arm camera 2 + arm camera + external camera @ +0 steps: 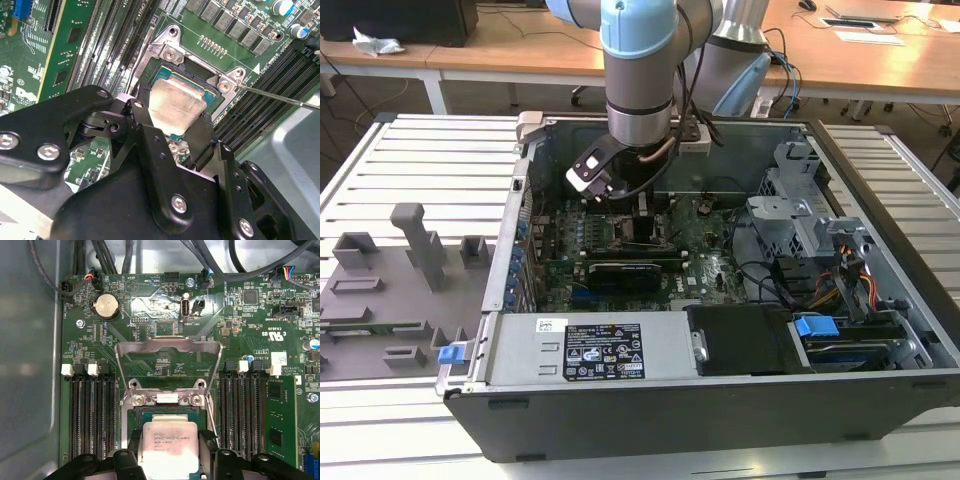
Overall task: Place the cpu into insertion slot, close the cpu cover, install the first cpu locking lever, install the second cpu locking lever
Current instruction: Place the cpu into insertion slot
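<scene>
**The cpu is between the open gripper fingers at the insertion slot.**

In both wrist views two opposite edges of the cpu are flanked by the black fingers, which are spread wide around it. Its pale face is turned up. Whether it is already seated in the insertion slot cannot be told. The cpu cover is seen swung open at the far side of the insertion slot from the gripper. A thin locking lever is angled away beside the insertion slot. In the exterior view the gripper is seen inside the open computer case.
</scene>
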`<control>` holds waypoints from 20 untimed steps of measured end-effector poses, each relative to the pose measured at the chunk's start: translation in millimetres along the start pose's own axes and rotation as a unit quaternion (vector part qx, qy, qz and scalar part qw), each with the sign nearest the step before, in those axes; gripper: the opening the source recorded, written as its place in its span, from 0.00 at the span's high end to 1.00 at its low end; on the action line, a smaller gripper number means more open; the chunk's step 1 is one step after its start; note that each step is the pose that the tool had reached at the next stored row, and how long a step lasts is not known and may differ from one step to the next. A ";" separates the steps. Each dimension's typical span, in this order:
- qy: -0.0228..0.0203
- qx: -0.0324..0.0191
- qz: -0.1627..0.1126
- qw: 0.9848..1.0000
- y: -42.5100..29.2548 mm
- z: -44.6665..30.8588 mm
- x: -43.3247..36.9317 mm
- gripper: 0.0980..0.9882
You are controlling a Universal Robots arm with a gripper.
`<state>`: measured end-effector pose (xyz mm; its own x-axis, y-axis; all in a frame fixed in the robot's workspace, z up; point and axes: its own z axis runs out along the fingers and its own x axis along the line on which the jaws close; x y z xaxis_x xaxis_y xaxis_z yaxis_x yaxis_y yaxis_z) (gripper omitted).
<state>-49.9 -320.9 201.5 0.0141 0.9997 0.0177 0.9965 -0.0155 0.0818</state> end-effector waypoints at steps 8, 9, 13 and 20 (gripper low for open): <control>0.000 0.000 0.000 1.000 0.0 0.3 0.1 0.42; 0.000 0.000 0.000 1.000 0.0 0.3 0.1 0.42; 0.000 0.000 0.000 1.000 0.1 0.1 0.1 0.42; 0.000 0.000 0.000 1.000 0.1 -0.8 0.0 0.52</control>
<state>-49.8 -320.9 202.3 0.0141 0.9997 0.0178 0.9965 -0.0155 0.0818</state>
